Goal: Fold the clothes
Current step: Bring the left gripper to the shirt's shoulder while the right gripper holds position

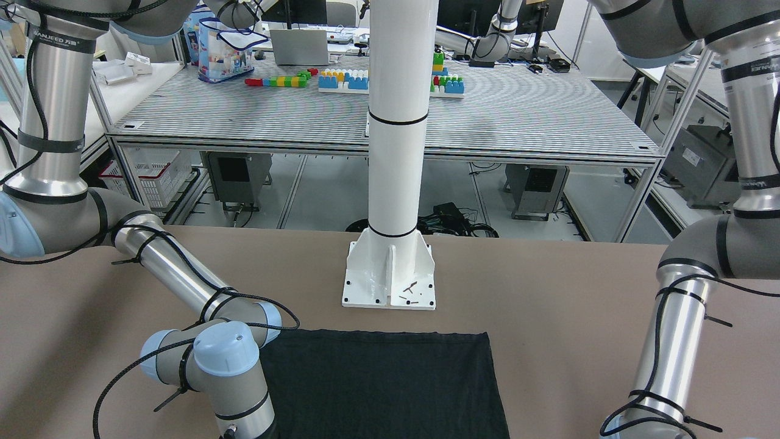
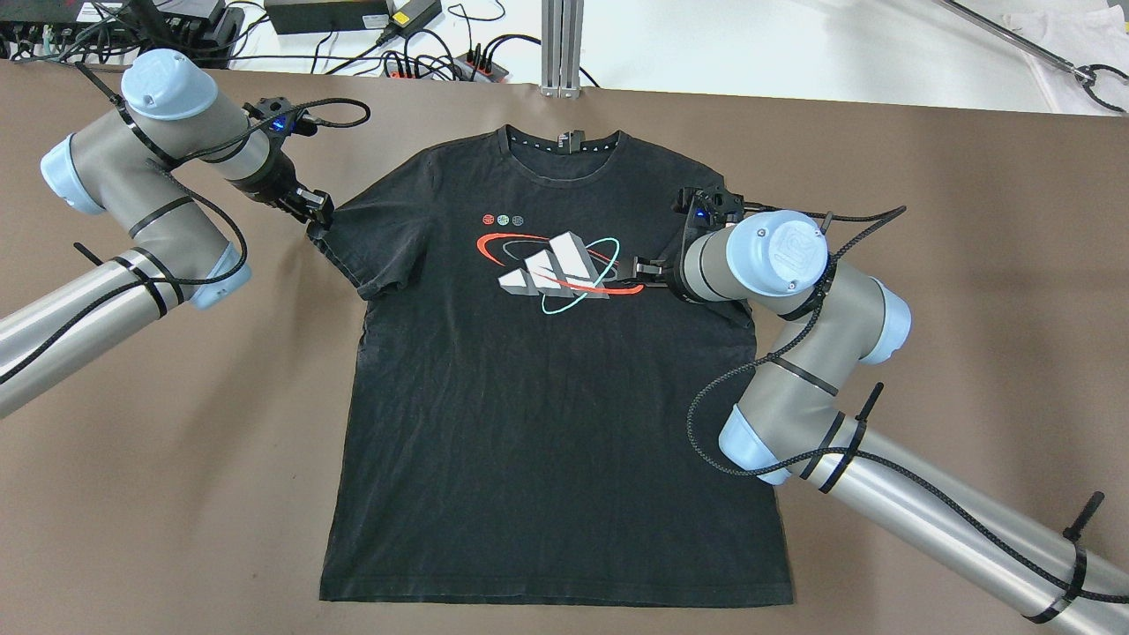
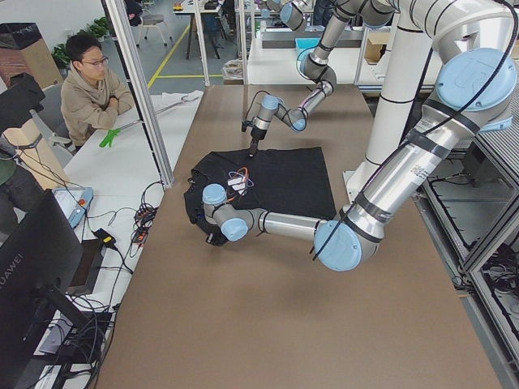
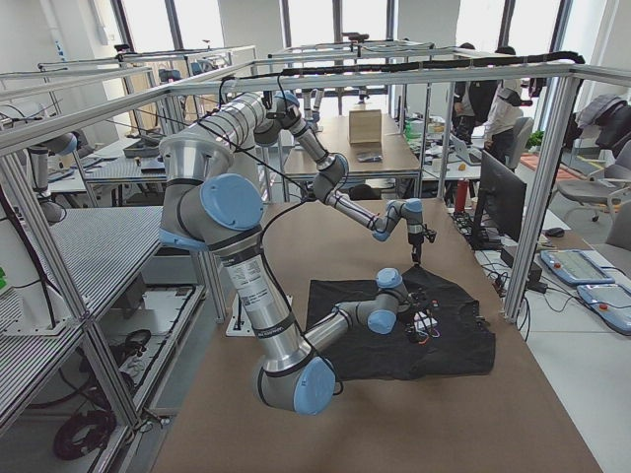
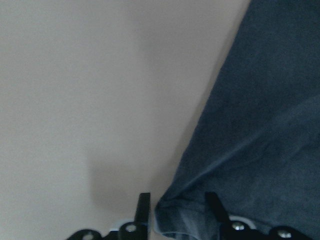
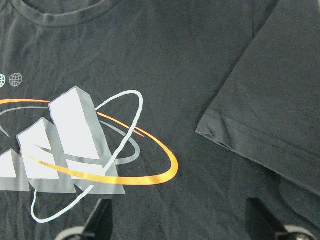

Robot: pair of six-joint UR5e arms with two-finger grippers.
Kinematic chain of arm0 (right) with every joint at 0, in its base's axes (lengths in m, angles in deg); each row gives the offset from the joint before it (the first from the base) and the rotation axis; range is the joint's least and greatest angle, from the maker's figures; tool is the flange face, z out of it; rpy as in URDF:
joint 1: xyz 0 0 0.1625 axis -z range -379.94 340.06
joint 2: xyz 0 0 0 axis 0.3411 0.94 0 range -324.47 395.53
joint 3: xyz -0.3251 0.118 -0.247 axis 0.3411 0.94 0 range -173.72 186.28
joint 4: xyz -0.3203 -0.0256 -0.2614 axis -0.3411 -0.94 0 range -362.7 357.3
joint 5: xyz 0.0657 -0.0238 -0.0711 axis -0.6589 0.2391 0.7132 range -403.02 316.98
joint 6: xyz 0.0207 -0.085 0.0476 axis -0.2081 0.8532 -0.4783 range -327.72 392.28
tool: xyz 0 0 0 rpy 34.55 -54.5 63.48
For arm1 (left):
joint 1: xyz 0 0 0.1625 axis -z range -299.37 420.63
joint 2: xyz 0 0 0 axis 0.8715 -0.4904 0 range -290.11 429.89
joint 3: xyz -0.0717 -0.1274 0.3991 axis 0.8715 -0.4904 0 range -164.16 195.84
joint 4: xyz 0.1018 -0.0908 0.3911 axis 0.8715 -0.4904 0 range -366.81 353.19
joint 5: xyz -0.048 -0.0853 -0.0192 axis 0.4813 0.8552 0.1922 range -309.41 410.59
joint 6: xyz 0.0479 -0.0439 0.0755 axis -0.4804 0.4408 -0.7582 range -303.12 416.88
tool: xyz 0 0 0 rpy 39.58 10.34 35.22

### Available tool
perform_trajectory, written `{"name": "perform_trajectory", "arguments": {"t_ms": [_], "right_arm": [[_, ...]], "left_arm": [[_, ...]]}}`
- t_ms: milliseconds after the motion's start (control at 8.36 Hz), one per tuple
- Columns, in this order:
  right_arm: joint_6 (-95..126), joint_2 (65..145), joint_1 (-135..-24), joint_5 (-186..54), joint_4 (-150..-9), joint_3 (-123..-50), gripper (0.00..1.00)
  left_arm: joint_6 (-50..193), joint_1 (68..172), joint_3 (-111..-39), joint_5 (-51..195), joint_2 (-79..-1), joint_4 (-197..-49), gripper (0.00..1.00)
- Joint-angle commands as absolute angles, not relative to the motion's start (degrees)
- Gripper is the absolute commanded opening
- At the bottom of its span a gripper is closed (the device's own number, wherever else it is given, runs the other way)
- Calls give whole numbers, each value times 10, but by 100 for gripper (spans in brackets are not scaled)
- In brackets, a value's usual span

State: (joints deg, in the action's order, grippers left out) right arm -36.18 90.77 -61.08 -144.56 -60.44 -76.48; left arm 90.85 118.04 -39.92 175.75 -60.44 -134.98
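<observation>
T-shirt: a black T-shirt (image 2: 547,423) lies flat and face up on the brown worktop (image 2: 970,220), collar on the far side from the robot, bottom hem toward the robot.
Left tool: the left tool (image 2: 316,210) sits low at the outer end of the sleeve (image 2: 370,238). Its jaws are partly apart, with the sleeve's hem corner between them and not pressed tight.
Right tool: the right tool (image 2: 639,267) hangs over the chest with its jaws spread wide, holding nothing.
Print: the white, orange and teal print (image 2: 551,269) lies just beside the right tool's fingertips.
Other sleeve: its hem (image 6: 235,137) lies on the right tool's other side, near it.
</observation>
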Motion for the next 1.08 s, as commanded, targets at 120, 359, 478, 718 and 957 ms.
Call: {"name": "perform_trajectory", "arguments": {"t_ms": [120, 359, 478, 718, 957], "right_arm": [[-359, 911, -611, -1445, -604, -763, 94], [-363, 910, -611, -1445, -604, -763, 94], [-361, 911, -611, -1445, -604, -763, 94], [-360, 912, -611, -1445, -604, -763, 94], [-361, 911, -611, -1445, -604, -765, 94]], "left_arm": [[910, 1179, -400, 1749, -601, -1354, 23], [910, 1174, -401, 1749, -601, -1355, 17], [910, 1171, -401, 1748, -601, -1354, 13], [917, 1171, -413, 1752, -605, -1354, 0], [969, 1171, -449, 1766, -616, -1344, 0]]}}
